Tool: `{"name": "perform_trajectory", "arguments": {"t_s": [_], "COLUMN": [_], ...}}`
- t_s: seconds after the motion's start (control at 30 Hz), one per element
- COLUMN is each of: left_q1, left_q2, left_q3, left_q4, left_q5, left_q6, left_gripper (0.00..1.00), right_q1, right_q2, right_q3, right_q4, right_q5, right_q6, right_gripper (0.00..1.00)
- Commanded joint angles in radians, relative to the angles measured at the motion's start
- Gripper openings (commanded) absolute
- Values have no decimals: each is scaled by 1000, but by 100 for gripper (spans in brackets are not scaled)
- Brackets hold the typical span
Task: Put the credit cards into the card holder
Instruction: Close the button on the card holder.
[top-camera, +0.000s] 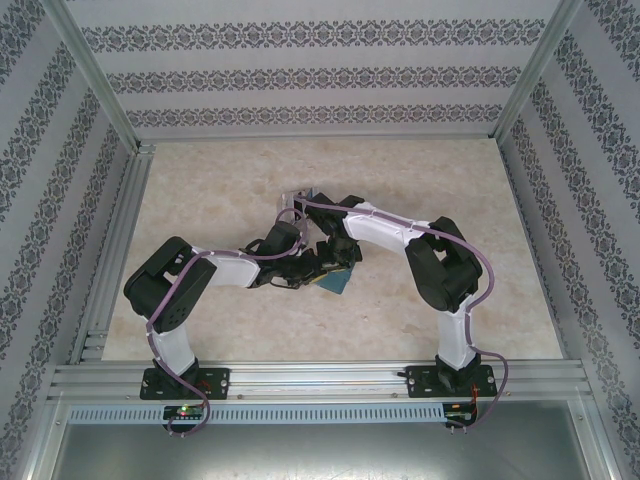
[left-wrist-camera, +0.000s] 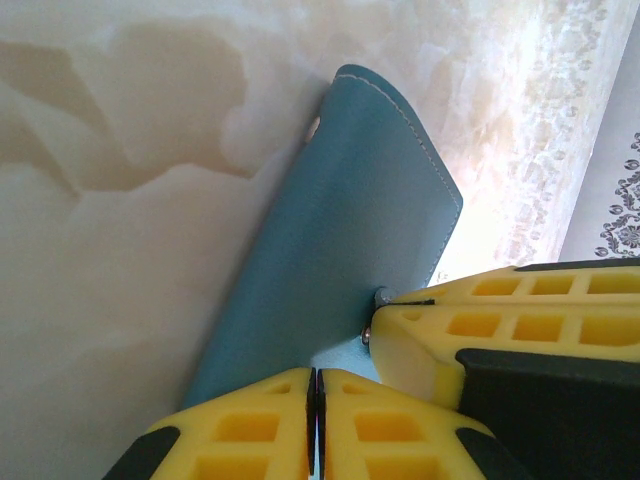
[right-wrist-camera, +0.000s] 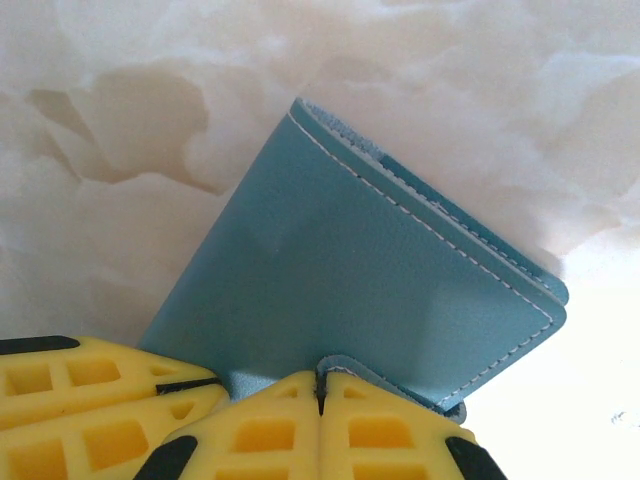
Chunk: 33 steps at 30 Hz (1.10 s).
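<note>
- Two sets of fingers meet at the middle of the surface. My left fingers and right fingers are both pressed closed on one edge of the teal card holder, side by side and nearly touching.
- The card holder is folded, its stitched cover facing both wrist cameras, between my two arms. I cannot tell whether it rests on the marbled top or hangs clear of it.
- The step in hand, as I judge it, is opening the fold so the slots are bared for the credit cards.
- To do it well, each set of fingers should pinch one leaf only, then draw apart slowly. A grip across both leaves would hold the fold closed.
- The soft material may slip or buckle, so a firm, shallow pinch near the edge looks safest.
</note>
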<state>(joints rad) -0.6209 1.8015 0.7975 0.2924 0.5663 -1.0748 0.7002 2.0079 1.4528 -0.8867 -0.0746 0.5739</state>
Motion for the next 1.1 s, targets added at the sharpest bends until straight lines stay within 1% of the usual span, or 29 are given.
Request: {"name": "perform_trajectory", "arguments": {"t_s": [0.0, 0.2, 0.37, 0.6, 0.77, 0.93, 1.07], "left_q1": [-20, -20, -20, -20, -20, -20, -20], "left_q2": [-4, -9, -10, -11, -16, -16, -5], "left_q3": [-18, -18, -16, -9, -3, -3, 2], "left_q4": [-3, -12, -23, -37, -56, -59, -61], "left_q5": [-14, -18, -20, -24, -37, -43, -42], "left_q6": [19, 24, 29, 32, 38, 36, 39], "left_gripper": [13, 13, 13, 13, 13, 13, 13], "right_q1": [14, 20, 8, 13, 75, 139, 175], "right_q2": [136, 128, 126, 127, 103, 78, 139], "right_q3": [-75, -187, -298, -366, -415, -516, -545], "right_q4": [102, 147, 218, 215, 189, 229, 278], "right_q5": [-35, 8, 13, 59, 70, 44, 12], "right_q6": [24, 43, 61, 51, 60, 117, 146], "right_gripper": [0, 0, 0, 0, 0, 0, 0]}}
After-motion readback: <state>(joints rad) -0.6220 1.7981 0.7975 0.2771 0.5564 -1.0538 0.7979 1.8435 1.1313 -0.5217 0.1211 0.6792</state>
